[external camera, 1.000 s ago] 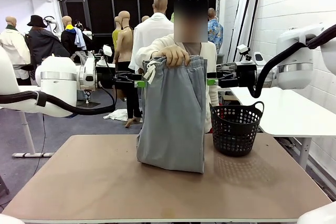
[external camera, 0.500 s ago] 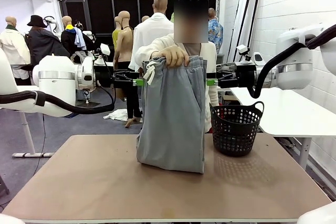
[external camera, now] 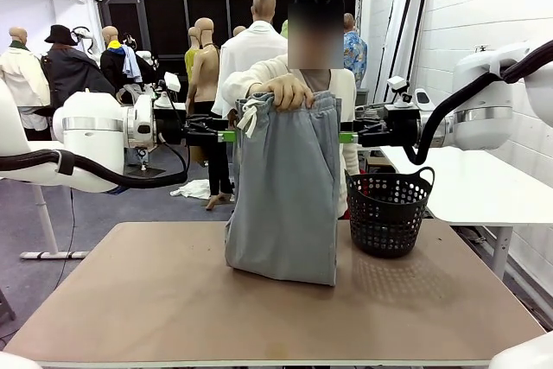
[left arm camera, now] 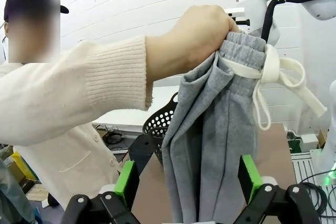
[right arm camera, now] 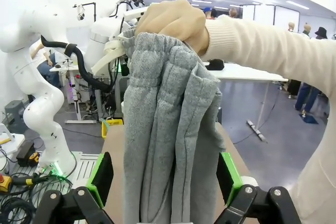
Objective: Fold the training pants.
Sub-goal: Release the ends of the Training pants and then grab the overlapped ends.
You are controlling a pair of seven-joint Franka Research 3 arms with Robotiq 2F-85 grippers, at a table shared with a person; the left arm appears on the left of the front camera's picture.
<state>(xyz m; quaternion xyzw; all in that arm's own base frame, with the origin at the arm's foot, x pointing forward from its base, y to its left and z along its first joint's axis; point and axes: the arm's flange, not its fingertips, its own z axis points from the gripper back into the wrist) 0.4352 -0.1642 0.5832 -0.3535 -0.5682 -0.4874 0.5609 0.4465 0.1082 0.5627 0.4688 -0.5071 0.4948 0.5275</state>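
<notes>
Left pincer [left arm camera: 187, 182]: spread wide, pinching nothing; its green pads [left arm camera: 126, 182] flank the hanging cloth below the waistband [left arm camera: 244, 51].
Right pincer [right arm camera: 165, 179]: also spread and empty, facing the opposite edge of the same bundle.
Training pants [external camera: 283, 196]: hang doubled lengthways from the person's hand [external camera: 289, 91], which bunches the waistband; the lower end rests on the desk [external camera: 130, 300] beside the black basket [external camera: 389, 213].
Risk, thin bite: if I close on one outer layer, the rest may slide out once the hand lets go.
Risk, drawstring [external camera: 248, 118]: it dangles on my left side and could snag a finger.
Risk, height: closing too high could nip the person's hand.
Arm pose: both arms reach in level from either side, pincers pointing at each other across the pants.
</notes>
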